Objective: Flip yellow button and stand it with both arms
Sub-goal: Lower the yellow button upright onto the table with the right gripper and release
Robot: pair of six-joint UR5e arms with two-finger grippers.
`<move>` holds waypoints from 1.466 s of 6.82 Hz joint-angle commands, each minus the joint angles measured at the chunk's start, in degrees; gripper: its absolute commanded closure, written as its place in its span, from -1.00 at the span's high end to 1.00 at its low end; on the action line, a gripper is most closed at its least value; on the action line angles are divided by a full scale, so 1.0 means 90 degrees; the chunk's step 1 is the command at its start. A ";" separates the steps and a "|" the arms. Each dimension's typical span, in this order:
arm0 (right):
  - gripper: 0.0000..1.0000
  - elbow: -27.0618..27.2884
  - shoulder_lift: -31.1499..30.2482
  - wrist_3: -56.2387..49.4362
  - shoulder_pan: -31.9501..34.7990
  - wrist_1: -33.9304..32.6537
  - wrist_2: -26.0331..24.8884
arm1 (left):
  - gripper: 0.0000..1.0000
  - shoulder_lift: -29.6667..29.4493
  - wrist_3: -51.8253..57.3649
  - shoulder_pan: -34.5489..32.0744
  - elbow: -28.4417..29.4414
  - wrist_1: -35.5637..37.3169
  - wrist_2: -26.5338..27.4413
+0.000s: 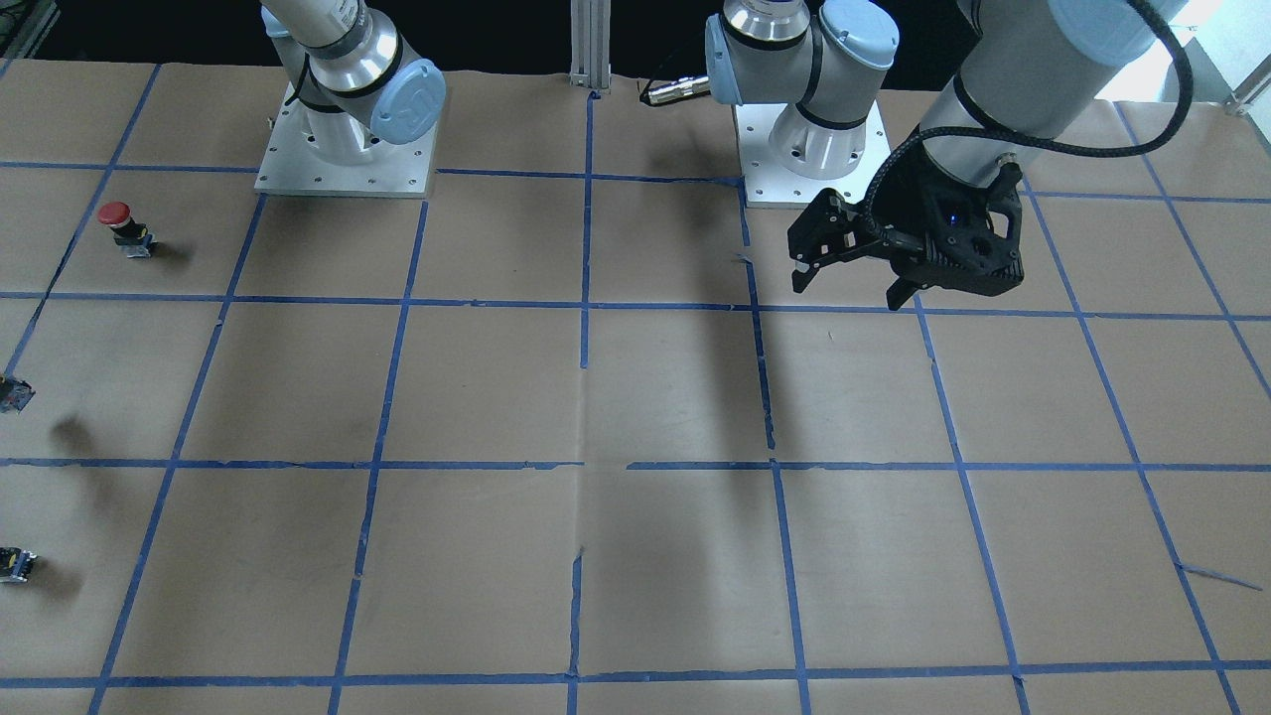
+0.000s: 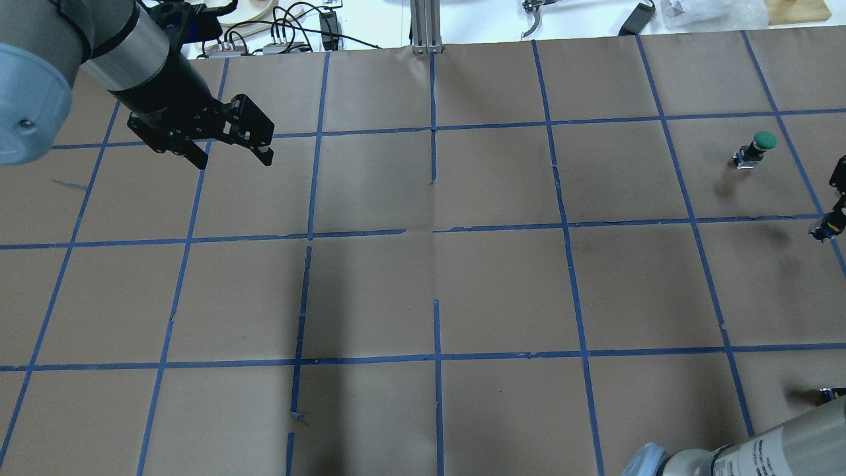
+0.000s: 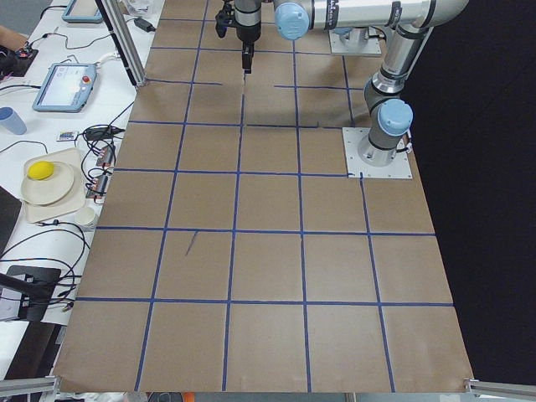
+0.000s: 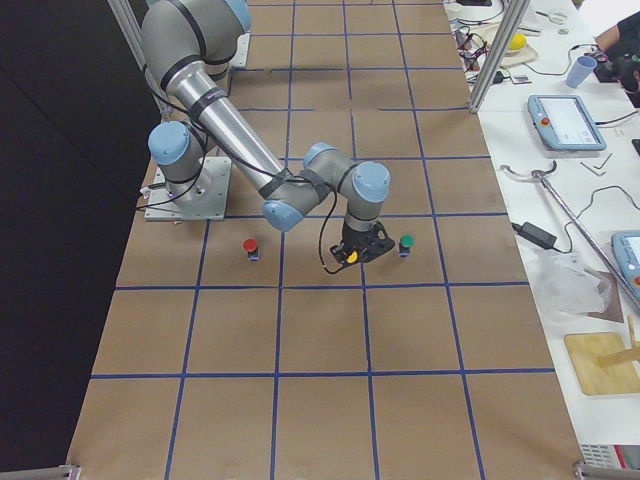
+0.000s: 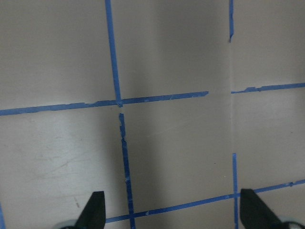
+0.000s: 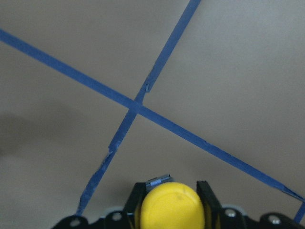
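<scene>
The yellow button [image 6: 171,210] has a round yellow cap and sits between the two black fingers of my right gripper [image 6: 171,190], just above the brown paper near a crossing of blue tape lines. In the exterior right view the right gripper [image 4: 356,248] points down at the table and is shut on the yellow button [image 4: 351,257], between a red and a green button. My left gripper [image 1: 849,283] hangs open and empty above the table near its own base. It also shows in the overhead view [image 2: 234,153]. The left wrist view shows only bare paper between its wide-apart fingertips [image 5: 95,210].
A red-capped button [image 1: 124,226] stands near the right arm's base. A green-capped button [image 2: 755,149] stands at the far right side. The red-capped button's base shows at the overhead view's edge. Brown paper with a blue tape grid [image 1: 586,298] covers the table.
</scene>
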 commanded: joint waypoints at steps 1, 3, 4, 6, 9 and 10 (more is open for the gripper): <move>-0.90 0.0717 -0.0539 0.1223 0.0025 -0.0201 0.0055 | 0.99 0.0037 -0.0122 -0.0156 0.0305 -0.0281 0.0124; -0.90 0.1829 -0.1527 0.1834 0.0161 -0.0646 0.0007 | 0.99 -0.0060 -0.0132 -0.0127 0.0588 -0.0409 0.0777; -0.88 0.2153 -0.1492 0.1796 0.0162 -0.1453 -0.0042 | 0.99 -0.0041 -0.0132 -0.0127 0.0619 -0.0691 0.0788; -0.82 0.2449 -0.1153 0.1834 0.0162 -0.2122 -0.0422 | 0.99 -0.0002 -0.0141 -0.0127 0.0629 -0.0723 0.0798; -0.81 0.2391 -0.0984 0.1931 0.0171 -0.2154 -0.0452 | 0.99 -0.0012 -0.0151 -0.0137 0.0629 -0.0723 0.0788; -0.79 0.2372 -0.1032 0.1981 0.0239 -0.2164 -0.0452 | 0.99 -0.0021 -0.0161 -0.0137 0.0648 -0.0713 0.0778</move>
